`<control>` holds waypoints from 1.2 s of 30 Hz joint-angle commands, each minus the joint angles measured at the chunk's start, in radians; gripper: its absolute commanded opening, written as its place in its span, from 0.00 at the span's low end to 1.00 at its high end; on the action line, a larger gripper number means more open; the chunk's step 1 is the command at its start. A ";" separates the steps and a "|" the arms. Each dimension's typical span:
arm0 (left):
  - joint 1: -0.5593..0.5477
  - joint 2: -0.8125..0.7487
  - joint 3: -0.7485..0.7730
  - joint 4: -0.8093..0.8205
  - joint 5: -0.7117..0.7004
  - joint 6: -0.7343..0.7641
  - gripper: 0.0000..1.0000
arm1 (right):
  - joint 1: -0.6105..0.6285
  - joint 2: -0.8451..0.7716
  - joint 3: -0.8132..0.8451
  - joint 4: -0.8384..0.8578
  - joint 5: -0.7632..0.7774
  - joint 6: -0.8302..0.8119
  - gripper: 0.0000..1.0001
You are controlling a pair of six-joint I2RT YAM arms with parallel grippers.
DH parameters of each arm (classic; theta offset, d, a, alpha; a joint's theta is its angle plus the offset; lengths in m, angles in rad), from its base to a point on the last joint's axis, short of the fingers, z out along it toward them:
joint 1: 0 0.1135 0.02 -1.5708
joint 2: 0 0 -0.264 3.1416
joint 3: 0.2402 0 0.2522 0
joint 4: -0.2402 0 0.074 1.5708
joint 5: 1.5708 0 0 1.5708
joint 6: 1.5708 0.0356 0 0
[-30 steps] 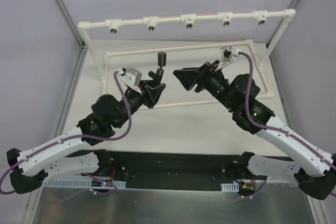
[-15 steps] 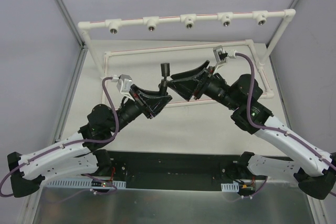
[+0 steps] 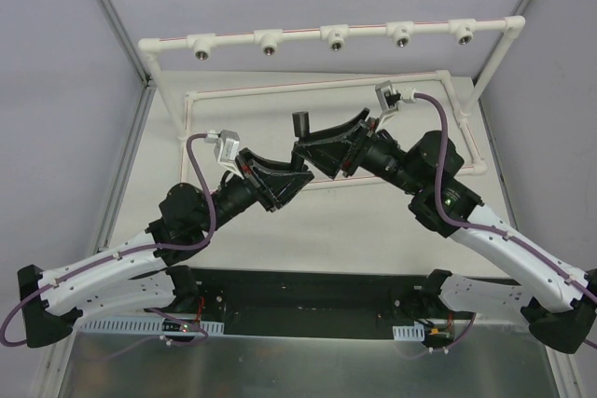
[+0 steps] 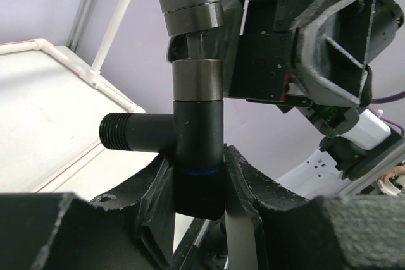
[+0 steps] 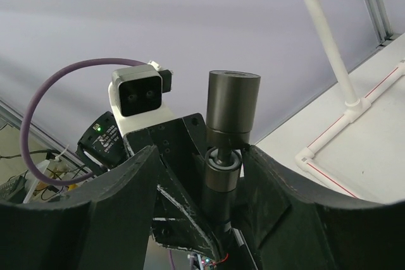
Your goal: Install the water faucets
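Note:
My left gripper [image 3: 293,180] is shut on the lower body of the T-shaped black water faucet [image 3: 301,124] and holds it upright in the air above the table's middle. In the left wrist view the faucet [image 4: 198,124] stands between my fingers [image 4: 199,181], its threaded side stem pointing left. My right gripper [image 3: 311,157] is open, its jaws either side of the faucet's upper part. In the right wrist view the faucet's knob [image 5: 233,112] rises between the spread jaws [image 5: 231,181], close to the right one.
A white pipe rail [image 3: 298,33] with several metal-threaded fittings runs across the back, one post in the right wrist view [image 5: 323,36]. A lower white pipe frame [image 3: 317,86] lies on the table behind both grippers and shows in the left wrist view [image 4: 63,61].
My left gripper carried the faucet to the right and turned it. My right gripper came left, and its open jaws now sit around the faucet's top.

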 commanded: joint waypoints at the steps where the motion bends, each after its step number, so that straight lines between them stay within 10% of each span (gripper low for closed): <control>1: -0.002 -0.021 0.063 0.117 0.064 -0.008 0.00 | 0.002 0.009 0.021 0.026 -0.011 0.005 0.60; 13: -0.002 0.005 0.069 0.106 0.137 -0.026 0.00 | 0.000 0.014 0.032 0.024 -0.042 0.022 0.38; 23: -0.002 -0.016 0.072 0.095 0.117 -0.006 0.00 | -0.001 0.014 0.017 0.024 -0.068 0.031 0.52; 36: -0.002 -0.030 0.130 -0.033 0.064 0.118 0.00 | 0.000 0.038 0.055 -0.043 -0.033 0.025 0.05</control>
